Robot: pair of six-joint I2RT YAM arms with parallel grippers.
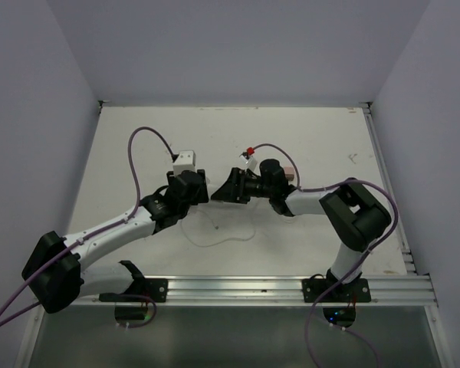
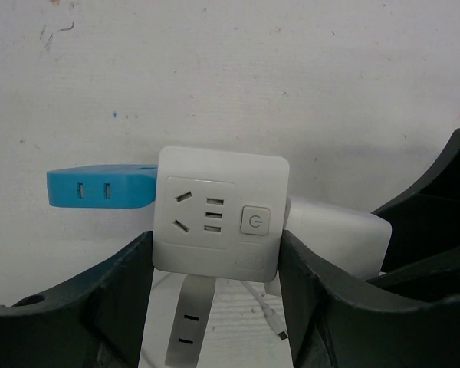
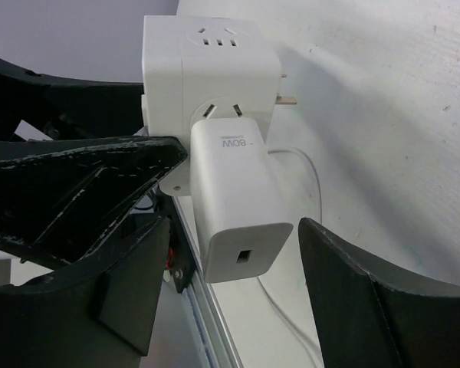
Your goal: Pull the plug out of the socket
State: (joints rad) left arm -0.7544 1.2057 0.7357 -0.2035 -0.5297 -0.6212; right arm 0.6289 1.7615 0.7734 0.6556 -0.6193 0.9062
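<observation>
Left jaws gripping one socket [image 2: 218, 211], right jaws astride one plug [image 3: 234, 207]

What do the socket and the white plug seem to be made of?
Socket: probably hard moulded plastic, white, matte to satin; rounded edges, cut slots, soft even shading. Plug: likely the same plastic, smoother, slightly glossy; faint sheen and printed grey letters.

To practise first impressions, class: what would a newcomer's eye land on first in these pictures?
The white cube socket, clamped in the jaws of the left gripper, fills the centre of the left wrist view. A white charger marked 80W sticks out of one face, with the jaws of the right gripper open on either side of it. A blue adapter shows at the socket's opposite side.
</observation>
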